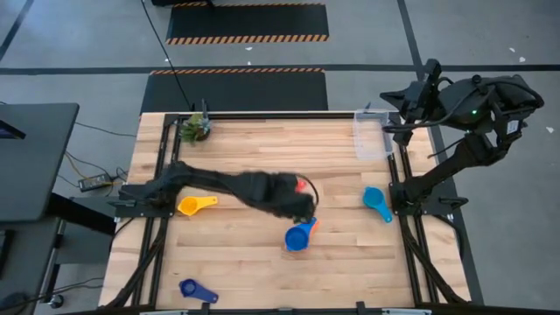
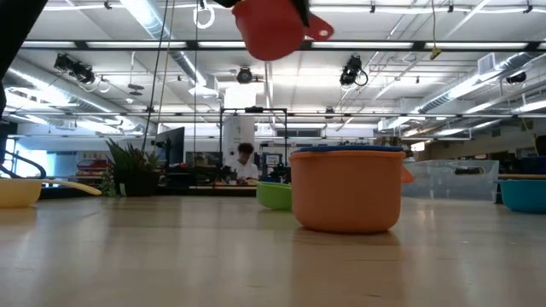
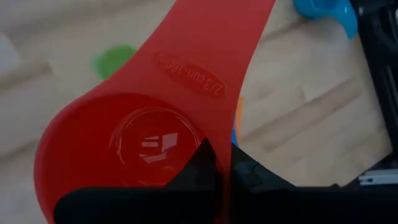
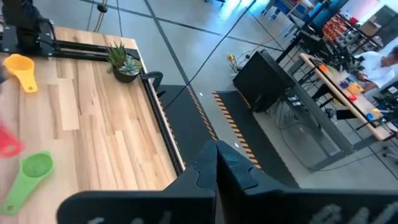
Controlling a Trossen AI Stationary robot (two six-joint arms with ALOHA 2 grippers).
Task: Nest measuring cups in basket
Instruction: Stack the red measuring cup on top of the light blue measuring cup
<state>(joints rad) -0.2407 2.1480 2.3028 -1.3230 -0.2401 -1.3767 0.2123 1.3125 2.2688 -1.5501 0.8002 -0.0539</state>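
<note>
High view, left to right: dark blue cup (image 1: 198,290) and yellow cup (image 1: 196,205) sit on the table (image 1: 245,262), left tool (image 1: 304,203) pinches the red cup (image 3: 143,149) above the orange cup (image 2: 346,189), and right tool (image 1: 391,129) hangs closed, empty, by the basket (image 1: 371,135).

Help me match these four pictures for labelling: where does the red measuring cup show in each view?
High view: only a small bit of the red measuring cup peeks out beside the left arm, mid-table.
Low view: top centre, hanging in the air.
Left wrist view: fills the picture, held by the left pincer.
Right wrist view: a red sliver at the left edge.
Shared landmark: the green measuring cup, which shows in all views except the high view.
</note>
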